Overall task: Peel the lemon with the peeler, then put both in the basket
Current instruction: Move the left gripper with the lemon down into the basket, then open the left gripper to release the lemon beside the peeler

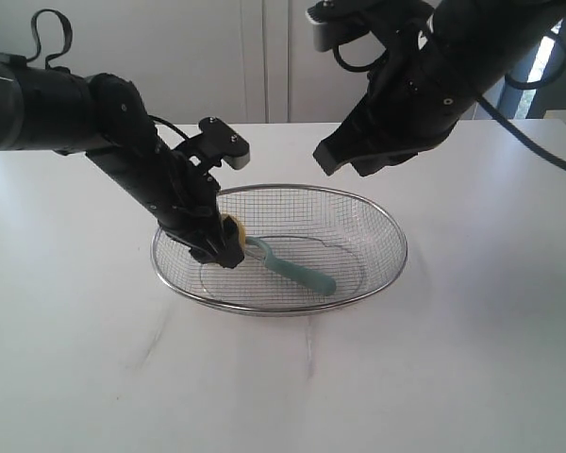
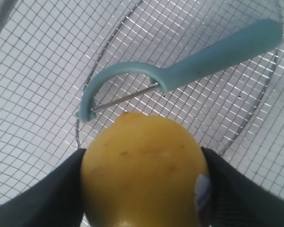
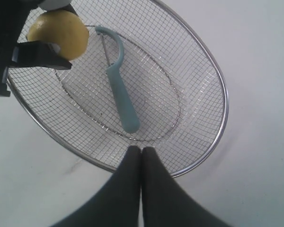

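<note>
The wire mesh basket [image 1: 387,222] sits mid-table, and the teal peeler [image 1: 297,271] lies on its floor. My left gripper [image 1: 228,243] is down inside the basket's left end, shut on the yellow lemon [image 2: 144,170], which fills the space between both black fingers [image 2: 47,198]. A bit of sticker shows at the lemon's side. The peeler's blade head [image 2: 118,85] lies just beyond the lemon. My right gripper [image 3: 141,150] hangs shut and empty above the basket's far right rim [image 3: 213,75]; from there I see the lemon [image 3: 59,33] and peeler [image 3: 120,94].
White tabletop [image 1: 472,359] surrounds the basket on all sides. White cabinet doors [image 1: 264,57] stand behind the table. The right arm [image 1: 424,85] reaches in from the upper right.
</note>
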Controlling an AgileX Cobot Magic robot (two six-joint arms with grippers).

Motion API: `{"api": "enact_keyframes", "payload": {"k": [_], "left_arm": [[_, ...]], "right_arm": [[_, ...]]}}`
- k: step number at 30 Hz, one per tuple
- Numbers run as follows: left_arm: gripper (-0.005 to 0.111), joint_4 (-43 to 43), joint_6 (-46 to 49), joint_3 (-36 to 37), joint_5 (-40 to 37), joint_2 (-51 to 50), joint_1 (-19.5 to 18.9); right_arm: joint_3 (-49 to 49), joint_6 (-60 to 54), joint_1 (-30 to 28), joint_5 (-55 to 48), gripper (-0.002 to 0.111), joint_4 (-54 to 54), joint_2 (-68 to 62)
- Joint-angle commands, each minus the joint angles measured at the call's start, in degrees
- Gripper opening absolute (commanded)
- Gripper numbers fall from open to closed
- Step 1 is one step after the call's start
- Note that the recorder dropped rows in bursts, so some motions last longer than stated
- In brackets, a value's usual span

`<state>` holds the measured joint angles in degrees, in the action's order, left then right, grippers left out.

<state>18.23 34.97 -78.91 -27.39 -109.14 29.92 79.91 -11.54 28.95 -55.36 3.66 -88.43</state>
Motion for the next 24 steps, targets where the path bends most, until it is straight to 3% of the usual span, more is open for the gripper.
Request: {"api": "enact_keyframes", "payload": {"k": [1, 13, 24], "left_arm": [[0.016, 0.15, -0.06, -0.49, 0.95, -0.43, -0.07], [0.072, 0.37, -0.28, -0.49, 2.36, -0.43, -0.07], [0.075, 0.37, -0.28, -0.49, 1.76, -0.58, -0.07]], "right_arm": [[-0.22, 0.24, -0.37, 0.3, 0.0, -0.24, 0.37], [-0.22, 0.24, -0.37, 0.3, 0.0, -0.24, 0.37], [-0.22, 0.24, -0.37, 0.3, 0.0, -0.24, 0.37]]}}
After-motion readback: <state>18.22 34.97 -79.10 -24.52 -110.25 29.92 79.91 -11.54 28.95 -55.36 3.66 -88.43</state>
